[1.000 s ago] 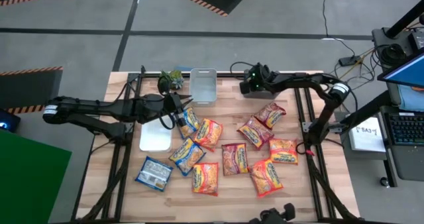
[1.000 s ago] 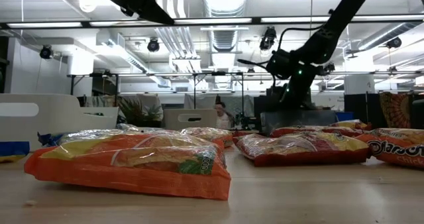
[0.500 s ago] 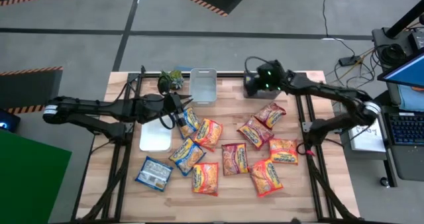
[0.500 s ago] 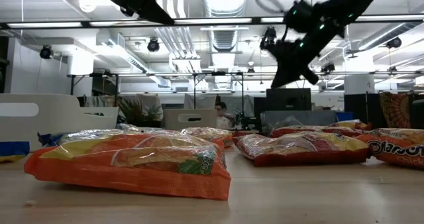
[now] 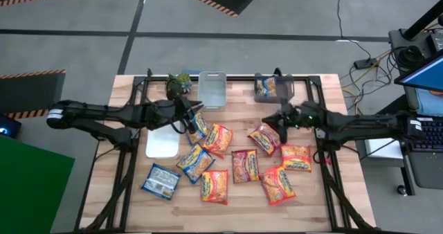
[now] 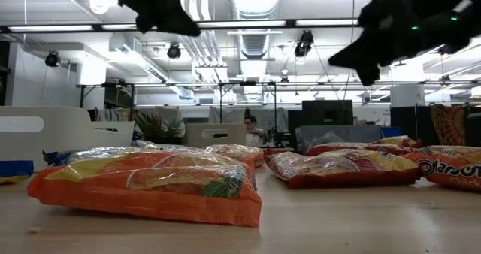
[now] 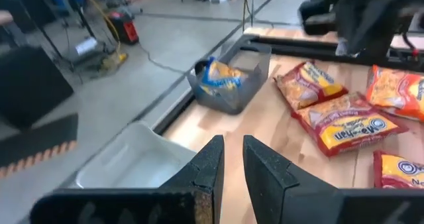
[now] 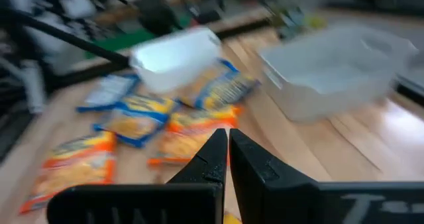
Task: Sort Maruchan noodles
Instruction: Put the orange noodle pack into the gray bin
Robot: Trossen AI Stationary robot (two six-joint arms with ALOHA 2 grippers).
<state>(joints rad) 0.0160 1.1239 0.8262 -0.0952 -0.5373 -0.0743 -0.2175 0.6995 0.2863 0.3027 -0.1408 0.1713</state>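
Note:
Several Maruchan noodles packets lie flat on the wooden table [image 5: 235, 102]: blue-and-yellow ones [image 5: 195, 161] toward the left, orange ones [image 5: 215, 186] and red-pink ones [image 5: 266, 138] in the middle and right. One more packet [image 5: 266, 87] lies in a grey bin [image 5: 284, 88] at the far edge. My left gripper [image 5: 191, 118] hovers over a blue-and-yellow packet [image 5: 199, 129]; its fingers [image 7: 232, 159] stand a narrow gap apart with nothing between them. My right gripper [image 5: 279, 118] is shut and empty above the right-hand packets; its fingers [image 8: 226, 139] point toward the table's left.
A clear bin [image 5: 212, 88] and a small green plant [image 5: 178, 83] stand at the far edge. A white bin [image 5: 163, 141] sits left of the packets, under my left arm. Black frame rails run along the table's sides. A person sits in the room beyond the table [image 6: 249, 128].
My right gripper has drawn back from over the grey bin at the far edge toward the table's near side and has turned, its arm swinging out to the right. The bin now shows with a packet in it. My left gripper has rolled slightly in place.

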